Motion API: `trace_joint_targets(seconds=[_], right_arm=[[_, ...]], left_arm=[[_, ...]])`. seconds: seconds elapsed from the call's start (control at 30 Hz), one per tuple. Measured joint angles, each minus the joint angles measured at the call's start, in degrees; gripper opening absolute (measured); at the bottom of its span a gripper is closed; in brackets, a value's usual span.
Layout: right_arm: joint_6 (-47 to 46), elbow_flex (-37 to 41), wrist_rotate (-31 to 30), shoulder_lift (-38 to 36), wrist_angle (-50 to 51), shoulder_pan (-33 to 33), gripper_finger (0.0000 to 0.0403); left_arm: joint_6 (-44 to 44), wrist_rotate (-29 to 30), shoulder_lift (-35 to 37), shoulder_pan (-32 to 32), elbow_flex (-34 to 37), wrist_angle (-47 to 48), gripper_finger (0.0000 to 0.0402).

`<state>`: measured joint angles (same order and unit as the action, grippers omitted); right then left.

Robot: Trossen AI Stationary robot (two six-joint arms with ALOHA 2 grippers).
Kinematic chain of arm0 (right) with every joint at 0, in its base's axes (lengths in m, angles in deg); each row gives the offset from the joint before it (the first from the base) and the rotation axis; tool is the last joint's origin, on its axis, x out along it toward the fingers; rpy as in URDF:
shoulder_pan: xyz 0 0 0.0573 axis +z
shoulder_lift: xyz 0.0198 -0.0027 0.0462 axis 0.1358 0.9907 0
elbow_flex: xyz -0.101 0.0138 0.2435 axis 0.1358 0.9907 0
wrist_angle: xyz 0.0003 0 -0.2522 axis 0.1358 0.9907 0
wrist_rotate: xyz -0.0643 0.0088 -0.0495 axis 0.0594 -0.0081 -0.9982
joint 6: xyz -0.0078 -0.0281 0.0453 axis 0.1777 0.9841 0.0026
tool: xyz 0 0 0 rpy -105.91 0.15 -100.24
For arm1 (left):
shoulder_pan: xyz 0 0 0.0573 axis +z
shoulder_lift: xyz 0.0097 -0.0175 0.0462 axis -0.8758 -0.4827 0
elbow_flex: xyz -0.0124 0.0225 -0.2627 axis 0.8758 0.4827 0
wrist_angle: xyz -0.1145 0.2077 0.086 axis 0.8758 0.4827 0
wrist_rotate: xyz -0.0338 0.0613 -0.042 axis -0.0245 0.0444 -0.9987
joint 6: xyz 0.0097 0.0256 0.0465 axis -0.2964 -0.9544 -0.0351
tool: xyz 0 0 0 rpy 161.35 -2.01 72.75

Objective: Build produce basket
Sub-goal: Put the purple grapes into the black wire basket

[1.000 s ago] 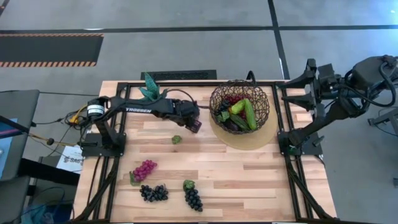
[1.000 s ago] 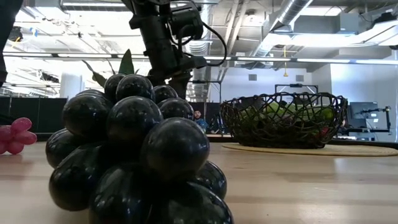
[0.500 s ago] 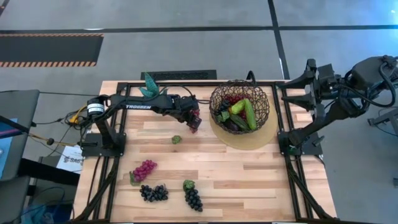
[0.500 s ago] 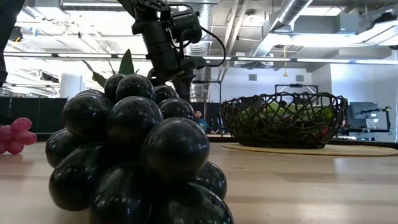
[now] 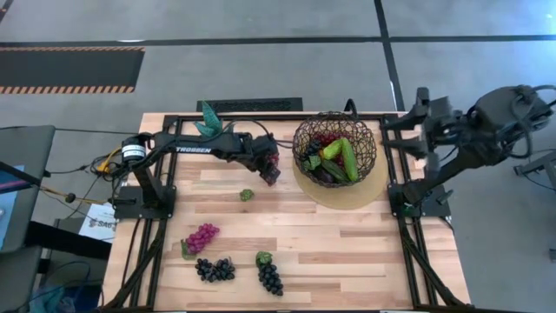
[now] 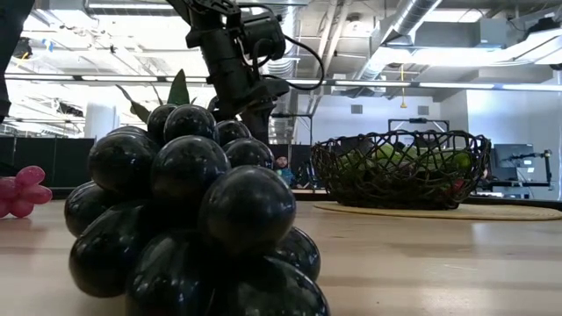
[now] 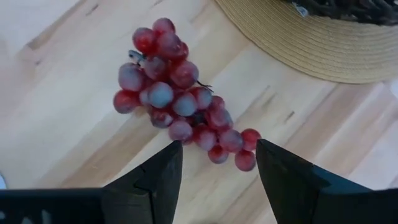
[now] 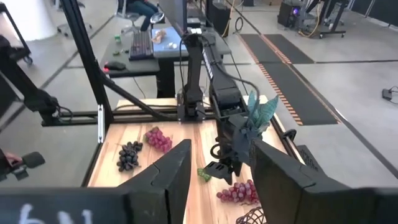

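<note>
- Beside the tan round mat point(image 5: 347, 193), a red grape bunch point(image 7: 180, 93) lies loose on the table point(image 5: 347, 243), just short of the basket point(image 5: 334, 148).
- It looks light and knobbly, with rigid beads on a flexible stem; pinching across its thick middle seems safest.
- Left gripper point(image 7: 214, 165) hovers over it, fingers spread and empty, arm stretched toward the basket.
- Right gripper point(image 8: 217, 168) waits raised off the table's edge, open and empty.

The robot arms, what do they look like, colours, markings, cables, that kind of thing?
Both arms are dark, nearly black, with jointed segments mounted on black frame rails at the wooden table's edges. The left arm carries white TROSSEN lettering, a silver-ringed round joint near its base, and a thin black cable looping above its wrist. Its left gripper has two broad, dark, angular fingers. The right arm looks bulkier and black, with loose cabling.
</note>
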<state>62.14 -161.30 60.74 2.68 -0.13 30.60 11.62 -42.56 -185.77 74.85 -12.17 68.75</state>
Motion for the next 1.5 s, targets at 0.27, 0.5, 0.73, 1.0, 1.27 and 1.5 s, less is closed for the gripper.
trace_joint_targets(seconds=[0.27,0.5,0.73,1.0,1.27,1.5], right_arm=[[0.63,0.02,0.01,3.05,-3.03,-0.01,0.0191],[1.68,0.02,-0.01,3.18,-6.20,-0.01,0.0190],[1.62,0.02,-0.06,3.20,-9.63,0.01,0.0194],[1.49,0.02,-0.23,4.41,-12.56,-0.03,0.0192],[1.47,0.02,-0.34,6.41,-14.93,-0.05,0.0196],[1.46,-0.01,-0.43,7.44,-16.17,-0.04,0.0192]], left_arm=[[-4.63,-0.46,0.00,-0.75,2.05,-0.03,0.0190],[-13.36,1.14,0.00,-1.83,2.08,-2.03,0.0190],[-34.71,0.21,0.00,-4.77,1.61,-1.56,0.0190],[-66.68,2.34,0.00,-7.77,1.60,-1.47,0.0190],[-82.75,3.19,-0.51,-6.88,1.58,-3.59,0.0190],[-83.38,5.97,-6.96,-6.34,1.57,-5.34,0.0190]])
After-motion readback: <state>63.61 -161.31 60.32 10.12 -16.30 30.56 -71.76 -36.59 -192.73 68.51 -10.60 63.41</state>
